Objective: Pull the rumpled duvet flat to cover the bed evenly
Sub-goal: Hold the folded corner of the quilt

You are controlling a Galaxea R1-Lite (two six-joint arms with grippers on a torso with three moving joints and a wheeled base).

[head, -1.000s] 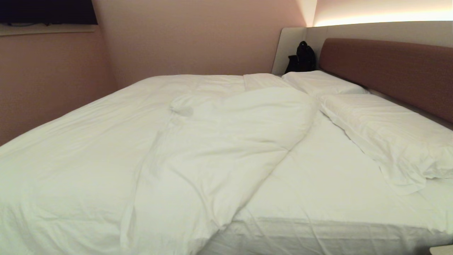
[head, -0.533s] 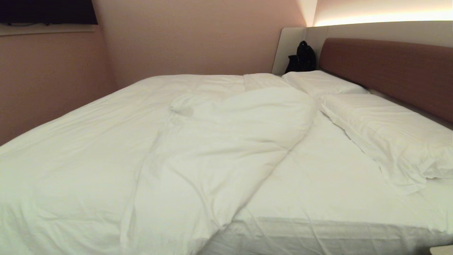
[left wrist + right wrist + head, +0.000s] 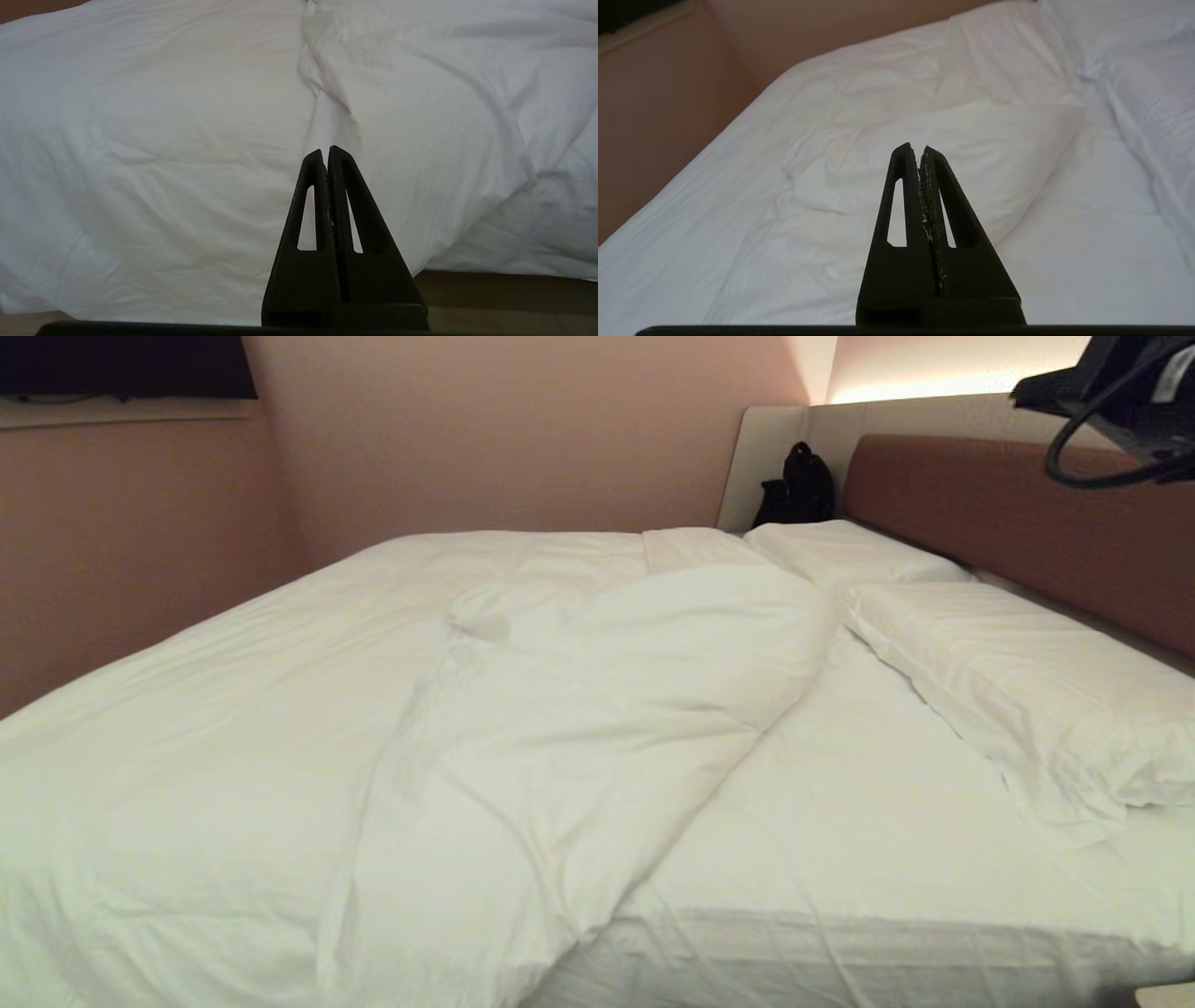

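A white duvet lies rumpled across the bed, spread over the foot-end half and the far side, with one thick corner folded back on itself in a puffy diagonal flap that runs from the near edge of the mattress up toward the pillows. Beside the flap, the head-end part of the near side is uncovered, showing the fitted sheet right down to the bed's near edge. Two white pillows lie end to end along the head end, against the reddish-brown headboard. A dark bag sits in the far corner beyond them, propped against the pale wall panel.

The right arm juts into the upper right of the head view, raised above the headboard line with a looped cable hanging below it. Its wrist camera shows the right gripper with both fingers pressed together and nothing between them, moving through the air on the head-end side of the folded flap. The left gripper is likewise closed tight and empty, low by the near side of the bed, pointing at the duvet's overhanging edge; whether its tips brush the cloth is hard to judge from this angle. A strip of brown floor shows beneath the hanging fabric.
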